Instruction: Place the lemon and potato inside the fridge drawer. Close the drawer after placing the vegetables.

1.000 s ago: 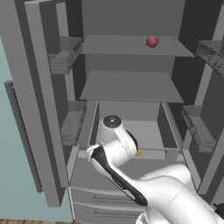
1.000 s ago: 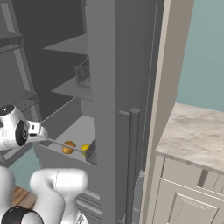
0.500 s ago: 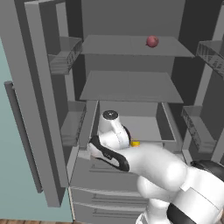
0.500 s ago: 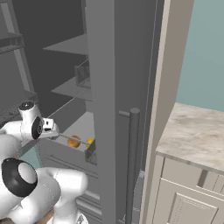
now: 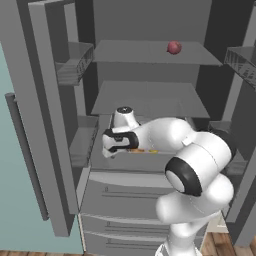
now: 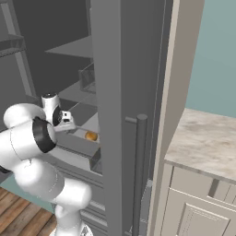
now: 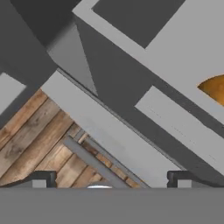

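Note:
The fridge drawer [image 5: 125, 192] stands pulled out below the shelves. In it lies the brown-orange potato [image 6: 91, 136], also at the right edge of the hand view as the potato [image 7: 214, 89]. In the left base view thin slivers of the potato [image 5: 138, 150] and the yellow lemon [image 5: 153, 151] peek out under my forearm. My gripper [image 5: 113, 148] is in front of the drawer, near its left end, also seen as the gripper [image 6: 68, 123]. In the hand view the gripper [image 7: 111, 180] is open, fingertips [image 7: 43, 178] far apart with nothing between them, in front of the drawer's rim [image 7: 175, 118].
A small dark red ball [image 5: 174, 47] sits on the upper shelf. Wire-sided door bins [image 5: 72, 67] hang on the open left door. More closed drawers [image 5: 125, 227] lie below. Right of the fridge runs a marble counter [image 6: 207, 147]. Wooden floor [image 7: 30, 131] shows beneath.
The hand has moved deeper toward the fridge, pushing the drawer inward, while the elbow has swung up and out to the right in the left base view. Lemon and potato stay in the drawer.

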You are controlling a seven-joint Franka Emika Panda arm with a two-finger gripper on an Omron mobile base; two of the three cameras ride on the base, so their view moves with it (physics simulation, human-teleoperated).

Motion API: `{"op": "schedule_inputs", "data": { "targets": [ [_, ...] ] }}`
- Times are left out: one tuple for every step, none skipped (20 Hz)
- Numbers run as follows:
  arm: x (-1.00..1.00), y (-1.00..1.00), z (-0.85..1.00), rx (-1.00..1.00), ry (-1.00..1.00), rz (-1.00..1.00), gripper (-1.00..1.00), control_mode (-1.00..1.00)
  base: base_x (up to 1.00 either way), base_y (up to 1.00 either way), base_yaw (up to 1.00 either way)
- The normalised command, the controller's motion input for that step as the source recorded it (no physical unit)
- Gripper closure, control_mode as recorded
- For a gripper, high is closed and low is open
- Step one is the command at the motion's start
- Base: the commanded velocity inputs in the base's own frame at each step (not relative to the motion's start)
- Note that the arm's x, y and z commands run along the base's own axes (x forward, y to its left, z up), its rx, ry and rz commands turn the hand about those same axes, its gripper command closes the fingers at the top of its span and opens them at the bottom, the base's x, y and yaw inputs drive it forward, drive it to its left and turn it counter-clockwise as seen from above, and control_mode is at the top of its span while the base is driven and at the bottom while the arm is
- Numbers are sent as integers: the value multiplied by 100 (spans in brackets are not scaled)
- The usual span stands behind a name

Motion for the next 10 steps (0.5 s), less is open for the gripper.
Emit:
{"op": "schedule_inputs", "data": {
  "targets": [
    [27,0,-13,0,-15,6,-100,-100,0,0,0],
    [13,0,-26,0,-18,6,-100,-100,0,0,0],
    [0,0,-45,0,-26,7,-100,-100,0,0,0],
    [0,0,-59,0,-25,7,-100,-100,0,0,0],
    [0,0,-54,0,-26,5,-100,-100,0,0,0],
    [1,0,-39,0,-25,3,-100,-100,0,0,0],
    [11,0,-35,0,-22,2,-100,-100,0,0,0],
    [38,0,-35,0,-12,1,-100,-100,0,0,0],
    [56,0,-27,0,-5,0,-100,-100,0,0,0],
    [59,0,-27,0,-5,0,-100,-100,0,0,0]
  ]
}}
